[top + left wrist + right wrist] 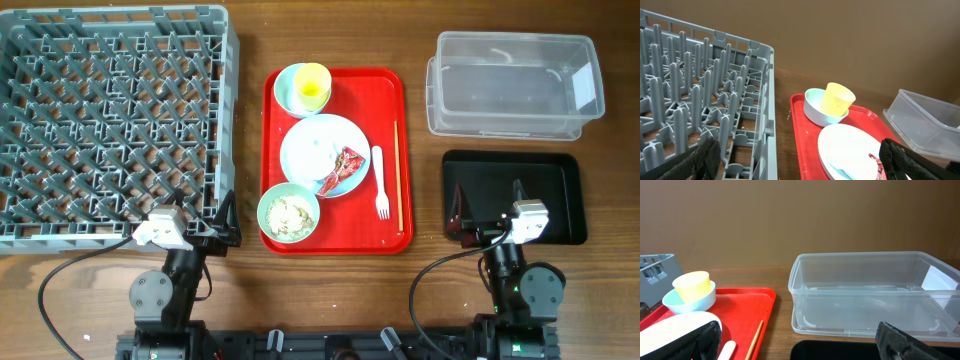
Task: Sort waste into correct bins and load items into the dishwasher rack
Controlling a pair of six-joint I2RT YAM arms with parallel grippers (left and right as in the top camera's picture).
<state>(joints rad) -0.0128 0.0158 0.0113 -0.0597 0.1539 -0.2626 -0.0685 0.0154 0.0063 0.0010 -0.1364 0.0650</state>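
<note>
Left gripper (203, 210) and right gripper (489, 205) stand spread wide and empty above a brown wood-grain table (330, 290); a plain brown wall (790, 220) backs its far edge.

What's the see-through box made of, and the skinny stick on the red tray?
The see-through box looks like clear, glossy plastic: you can see the table through its walls. The skinny stick looks like plain matte wood, pale tan, though it is too thin to be sure.
</note>
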